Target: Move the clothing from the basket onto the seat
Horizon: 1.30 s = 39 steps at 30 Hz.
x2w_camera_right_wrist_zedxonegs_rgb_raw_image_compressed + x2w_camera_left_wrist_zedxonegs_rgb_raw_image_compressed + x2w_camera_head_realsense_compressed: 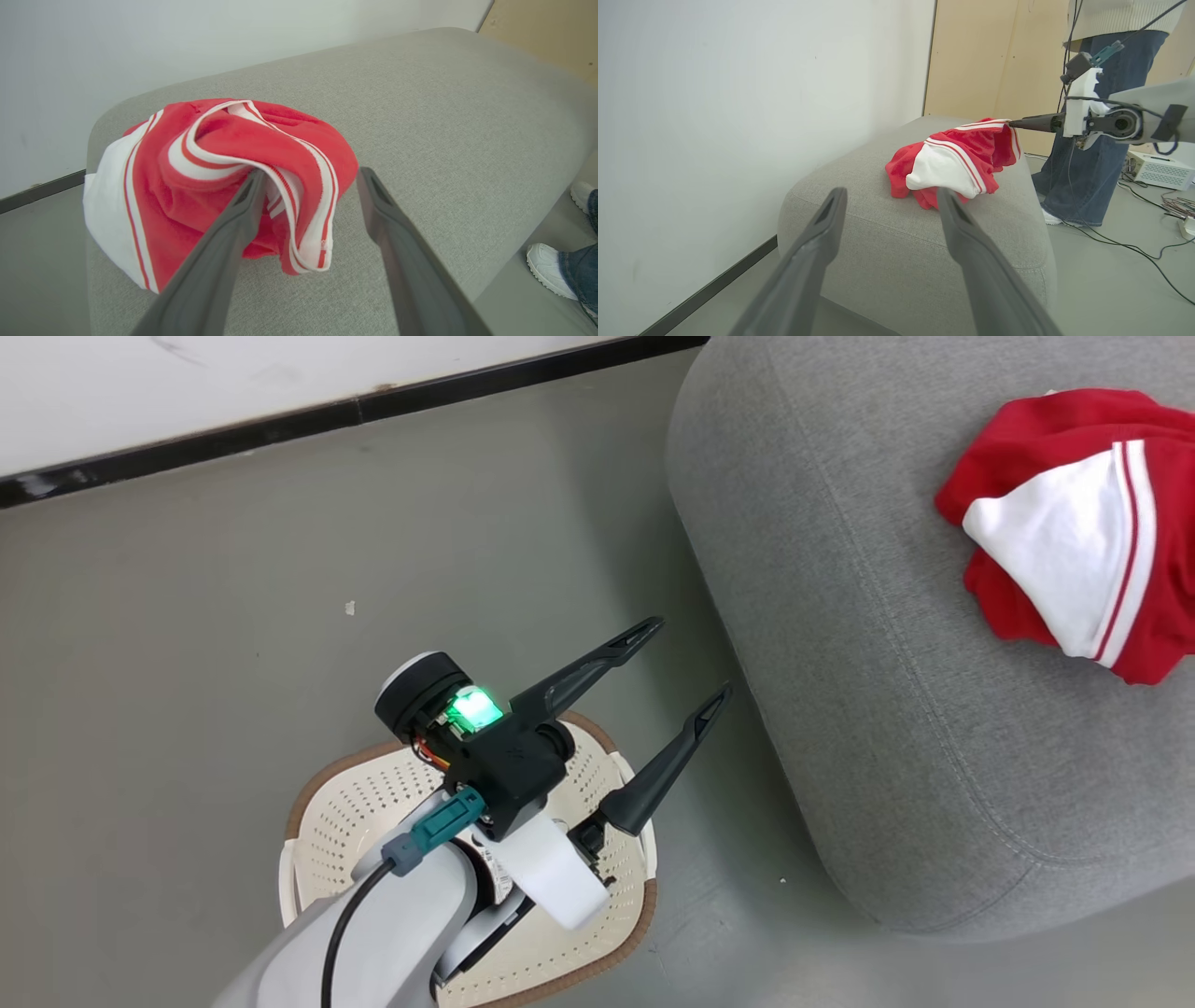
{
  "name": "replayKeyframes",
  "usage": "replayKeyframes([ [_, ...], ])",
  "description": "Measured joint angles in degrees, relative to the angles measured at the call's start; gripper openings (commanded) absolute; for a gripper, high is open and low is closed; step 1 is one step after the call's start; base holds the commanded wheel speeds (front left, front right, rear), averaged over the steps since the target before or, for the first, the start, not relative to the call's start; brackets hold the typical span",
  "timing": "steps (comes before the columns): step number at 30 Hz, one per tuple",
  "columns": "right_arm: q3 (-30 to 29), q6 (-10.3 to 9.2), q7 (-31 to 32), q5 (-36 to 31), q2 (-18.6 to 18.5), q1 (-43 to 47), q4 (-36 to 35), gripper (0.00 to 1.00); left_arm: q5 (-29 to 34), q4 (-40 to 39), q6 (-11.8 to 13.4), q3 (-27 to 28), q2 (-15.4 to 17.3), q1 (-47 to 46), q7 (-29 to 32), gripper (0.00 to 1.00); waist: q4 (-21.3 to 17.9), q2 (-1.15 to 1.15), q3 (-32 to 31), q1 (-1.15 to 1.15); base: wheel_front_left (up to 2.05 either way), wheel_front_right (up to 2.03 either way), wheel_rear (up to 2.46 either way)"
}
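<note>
The clothing (1074,532), a red and white bundle with striped trim, lies on the grey seat (887,663). In the right wrist view my right gripper (312,173) is open at the clothing (210,186); its left finger sits under a red fold and its right finger is free over the seat (444,116). From the left wrist view, a right finger (1031,123) touches the top of the clothing (952,163). My left gripper (689,658) hangs open above the cream basket (322,784), pointing at the seat (887,242). The arm hides part of the basket; its visible bottom is bare.
A person in jeans (1087,186) and white shoes (546,270) stands beside the seat's far end. Cables (1134,242) and a white box (1160,170) lie on the floor there. A white wall with black skirting (280,420) runs behind the basket.
</note>
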Motion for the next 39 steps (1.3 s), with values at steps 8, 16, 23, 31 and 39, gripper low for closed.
replayKeyframes([
  [8, 1.8, 0.0, -0.1, 1.3, -3.4, 0.5, -6.9, 1.0, -0.4, 0.7, 0.0, 0.9, 0.4, 0.3, -1.5, 1.0, -1.6, 0.0, -1.8, 0.0, 0.0, 0.0, 0.0],
  [16, 4.2, 0.0, -0.6, 1.7, -3.6, 0.4, -13.4, 1.0, -0.5, 1.8, 1.1, 2.8, 1.3, 2.3, -3.1, 1.0, -1.9, 0.0, -3.9, 0.0, 0.0, 0.0, 0.0],
  [23, 7.7, 0.0, -1.8, 0.5, -3.4, 0.0, -19.9, 1.0, -1.9, 2.4, 3.2, 5.3, 1.7, 4.8, -4.3, 1.0, -0.8, 0.0, -6.2, 0.0, 0.0, 0.0, 0.0],
  [31, 12.1, 0.0, -1.8, -3.2, 0.7, -0.1, -25.0, 1.0, -3.0, 2.9, 6.2, 8.8, 1.9, 8.8, -5.6, 1.0, 1.7, 0.0, -8.7, 0.0, 0.0, 0.0, 0.0],
  [39, 15.5, 0.0, -2.4, -6.1, 5.5, -0.1, -26.4, 1.0, -3.5, 3.1, 9.9, 13.8, 3.3, 13.4, -6.6, 1.0, 5.5, 0.0, -11.2, 0.0, 0.0, 0.0, 0.0],
])
